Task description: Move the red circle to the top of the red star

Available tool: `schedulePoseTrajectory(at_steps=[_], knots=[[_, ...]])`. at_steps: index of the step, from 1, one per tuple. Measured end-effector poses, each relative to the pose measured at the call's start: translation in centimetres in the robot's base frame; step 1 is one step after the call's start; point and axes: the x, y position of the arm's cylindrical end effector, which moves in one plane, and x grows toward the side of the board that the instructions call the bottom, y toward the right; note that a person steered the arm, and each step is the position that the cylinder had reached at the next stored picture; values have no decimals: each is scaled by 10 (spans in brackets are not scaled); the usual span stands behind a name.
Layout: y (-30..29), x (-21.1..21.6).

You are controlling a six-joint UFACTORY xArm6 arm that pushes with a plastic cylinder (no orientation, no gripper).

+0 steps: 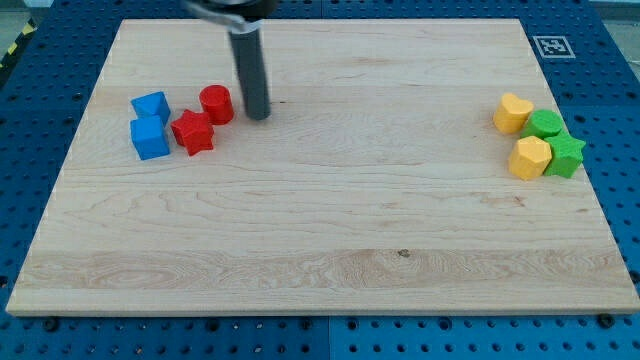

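Note:
The red circle (216, 103) lies on the wooden board at the view's upper left. The red star (193, 132) lies just below and to the left of it, touching or nearly touching it. My tip (258, 114) rests on the board just to the right of the red circle, a small gap away. The rod rises straight up out of the view's top.
Two blue blocks (150, 106) (150, 138) sit left of the red star. At the view's right lie a yellow heart (513, 113), a green circle (546, 124), a yellow hexagon (529, 157) and a green star (565, 155). The board's edge (320, 312) runs along the view's bottom.

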Motion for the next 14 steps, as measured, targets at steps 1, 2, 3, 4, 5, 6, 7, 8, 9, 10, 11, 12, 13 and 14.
schedulePoseTrajectory(at_steps=[1,2,3,4,5,6,7,8,9,10,11,12,13,14], knots=[[-17,-23],[-36,-22],[-52,-10],[-74,-4],[-66,-5],[6,-22],[87,-63],[179,-96],[269,-96],[297,-59],[297,-29],[297,-18],[296,5],[296,12]])
